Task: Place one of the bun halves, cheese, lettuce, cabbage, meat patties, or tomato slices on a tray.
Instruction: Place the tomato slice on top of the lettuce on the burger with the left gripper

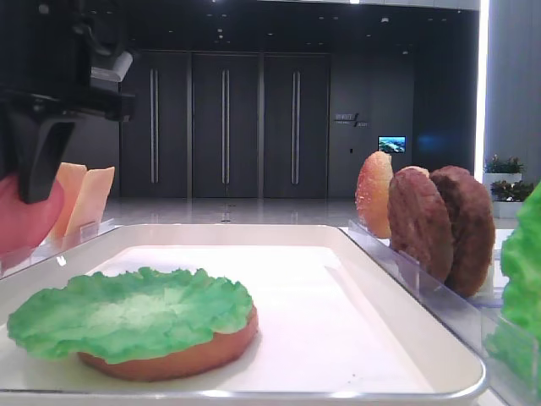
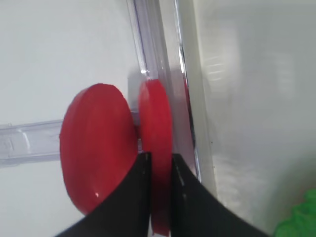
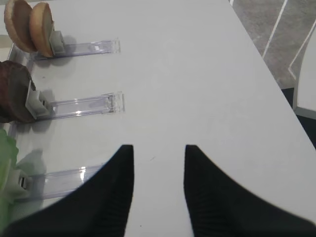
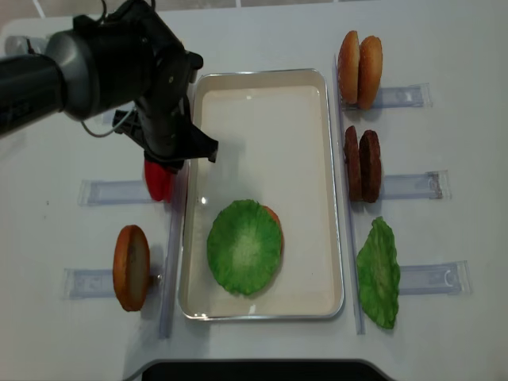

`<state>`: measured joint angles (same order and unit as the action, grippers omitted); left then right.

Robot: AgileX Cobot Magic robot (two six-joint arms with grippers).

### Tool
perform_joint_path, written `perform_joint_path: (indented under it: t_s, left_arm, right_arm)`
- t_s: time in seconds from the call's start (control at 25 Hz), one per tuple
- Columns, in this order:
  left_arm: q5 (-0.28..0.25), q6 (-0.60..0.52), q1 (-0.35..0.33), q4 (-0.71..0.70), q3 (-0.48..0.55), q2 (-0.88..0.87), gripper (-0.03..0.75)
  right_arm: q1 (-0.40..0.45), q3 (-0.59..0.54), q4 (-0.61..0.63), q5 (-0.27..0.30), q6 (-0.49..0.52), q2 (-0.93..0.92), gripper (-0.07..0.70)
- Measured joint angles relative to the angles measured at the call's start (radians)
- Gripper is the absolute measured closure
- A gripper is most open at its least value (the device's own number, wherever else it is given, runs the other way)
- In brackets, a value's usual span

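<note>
White surface with the tray at centre, bearing lettuce on a bun half. Left fingers pinch 1 of 2 upright tomato slices in a clear rack just left of the tray. Right fingers stand apart, holding nothing.

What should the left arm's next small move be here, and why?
Probably lift straight up: the left gripper has its fingers shut on the tomato slice nearer the tray, which stands upright in the clear rack beside a second slice.
</note>
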<state>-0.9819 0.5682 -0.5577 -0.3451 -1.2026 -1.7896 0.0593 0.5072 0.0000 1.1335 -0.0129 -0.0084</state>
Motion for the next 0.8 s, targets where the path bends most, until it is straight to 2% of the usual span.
perform_joint_path:
  t_s: [0.24, 0.36, 0.8]
  left_arm:
    - [-0.075, -0.051, 0.000, 0.076, -0.135, 0.000, 0.658]
    - [-0.133, -0.059, 0.000, 0.086, -0.186, 0.001, 0.658]
    - [-0.230, -0.065, 0.000, 0.117, -0.196, 0.078, 0.659]
  right_arm:
    - [0.000, 0.000, 0.000, 0.000, 0.000, 0.000, 0.388]
    - [0.000, 0.000, 0.000, 0.000, 0.000, 0.000, 0.388]
    - [0.000, 0.000, 0.000, 0.000, 0.000, 0.000, 0.388]
